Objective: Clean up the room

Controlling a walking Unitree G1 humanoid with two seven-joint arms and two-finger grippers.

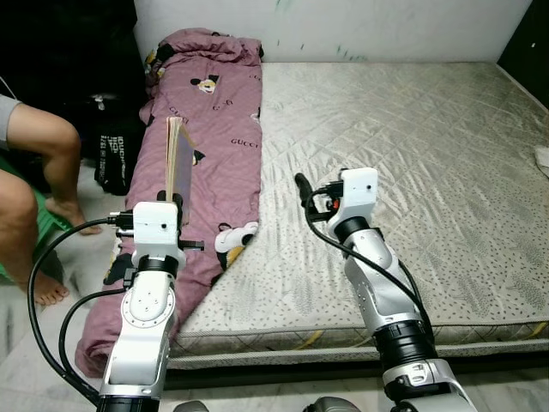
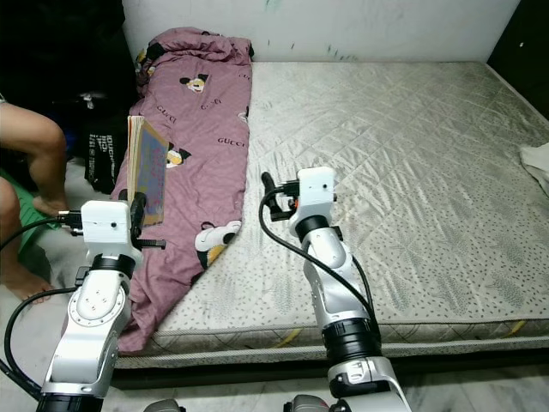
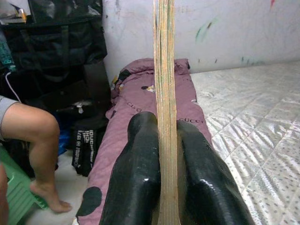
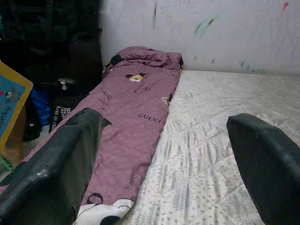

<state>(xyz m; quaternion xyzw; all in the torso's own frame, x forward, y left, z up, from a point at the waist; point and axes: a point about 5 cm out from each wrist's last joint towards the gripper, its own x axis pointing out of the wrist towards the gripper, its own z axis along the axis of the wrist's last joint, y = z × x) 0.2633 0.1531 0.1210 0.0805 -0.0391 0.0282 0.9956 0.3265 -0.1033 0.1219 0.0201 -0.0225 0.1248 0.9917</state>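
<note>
Book (image 1: 177,157) upright, thin, clamped edge-on between black fingers (image 3: 136,173) of left gripper (image 3: 161,164), held above purple blanket (image 1: 219,129) along left edge of mattress (image 1: 412,154); right gripper (image 4: 164,154) over mattress, fingers spread wide, holding nothing; person's bare legs (image 1: 51,163) beside bed at left
</note>
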